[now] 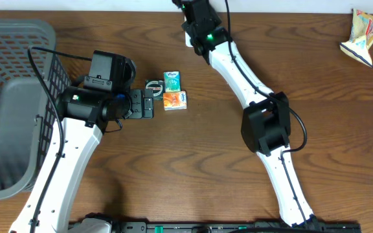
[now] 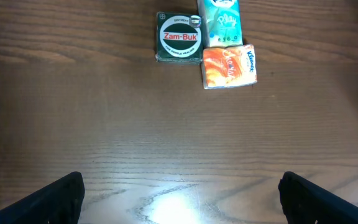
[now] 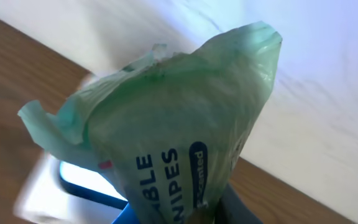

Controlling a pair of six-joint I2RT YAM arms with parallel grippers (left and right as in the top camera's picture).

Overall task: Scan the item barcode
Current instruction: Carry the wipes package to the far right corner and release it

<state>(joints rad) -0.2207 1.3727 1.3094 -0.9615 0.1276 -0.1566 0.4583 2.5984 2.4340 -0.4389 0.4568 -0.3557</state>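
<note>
My right gripper (image 3: pixel 199 214) is clamped on the crinkly pale-green plastic wipes packet (image 3: pixel 179 118). I should carry it away from the white flat device (image 3: pixel 55 186) just beneath, likely the scanner. My left gripper (image 2: pixel 179 199) gapes, idle.

The left arm rises from the lower left of the overhead frame. The left end effector (image 1: pixel 146 103) sits centre-left, jaws spread wide (fingertips (image 2: pixel 55 199) in the wrist view's bottom corners). The right arm stretches to top centre, the right end effector (image 1: pixel 190 13) clamped on a wipes packet (image 3: pixel 185 124).
</note>
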